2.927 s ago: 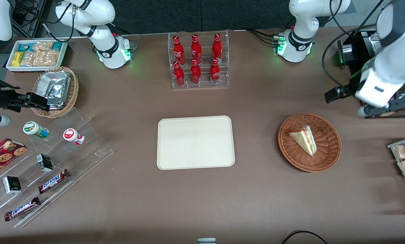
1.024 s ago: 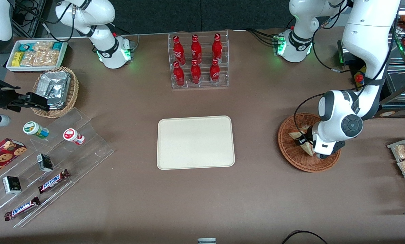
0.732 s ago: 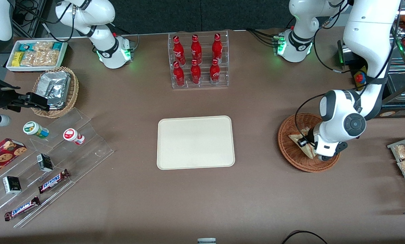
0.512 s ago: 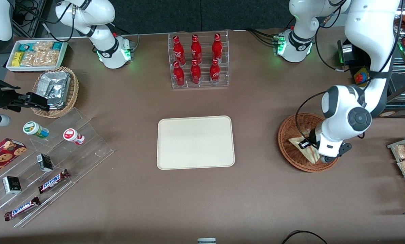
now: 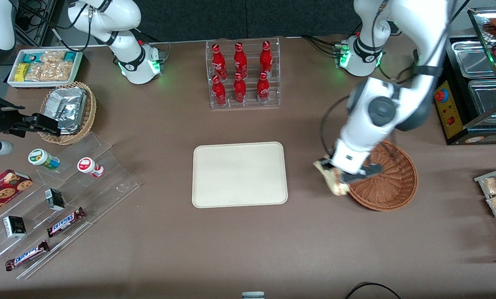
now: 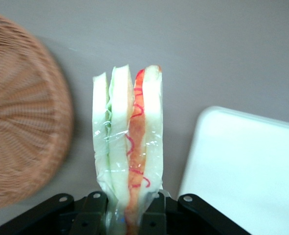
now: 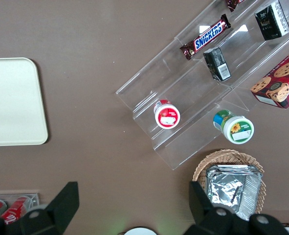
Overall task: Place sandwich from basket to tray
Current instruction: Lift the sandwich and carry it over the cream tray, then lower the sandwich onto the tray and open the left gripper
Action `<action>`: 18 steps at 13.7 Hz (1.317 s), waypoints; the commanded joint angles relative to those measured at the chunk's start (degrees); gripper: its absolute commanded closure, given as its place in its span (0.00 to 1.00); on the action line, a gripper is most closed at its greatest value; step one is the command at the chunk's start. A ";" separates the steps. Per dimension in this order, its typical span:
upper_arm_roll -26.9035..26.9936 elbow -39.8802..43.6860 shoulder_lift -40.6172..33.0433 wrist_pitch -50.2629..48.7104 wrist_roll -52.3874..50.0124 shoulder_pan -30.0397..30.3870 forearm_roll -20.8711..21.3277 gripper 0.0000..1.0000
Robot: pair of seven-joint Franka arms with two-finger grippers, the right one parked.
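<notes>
The pincer clenched the sandwich, held above the counter between basket and tray, right of frame centre. Transport was underway; next it needed carrying over the tray, then lowering.

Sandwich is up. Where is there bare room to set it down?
The cream rectangular tray is bare edge to edge. The end effector, shut on the wrapped triangular sandwich, hangs between tray and brown wicker basket. The parked arm's end, with clear acrylic steps, is crowded.
</notes>
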 commanded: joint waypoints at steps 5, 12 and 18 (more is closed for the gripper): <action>0.90 19.63 13.64 -8.81 -2.85 -13.31 0.06 0.86; 0.90 31.78 28.16 -9.17 -2.86 -20.71 -0.29 0.86; 1.25 39.52 36.07 -9.35 -2.59 -21.94 -0.11 0.86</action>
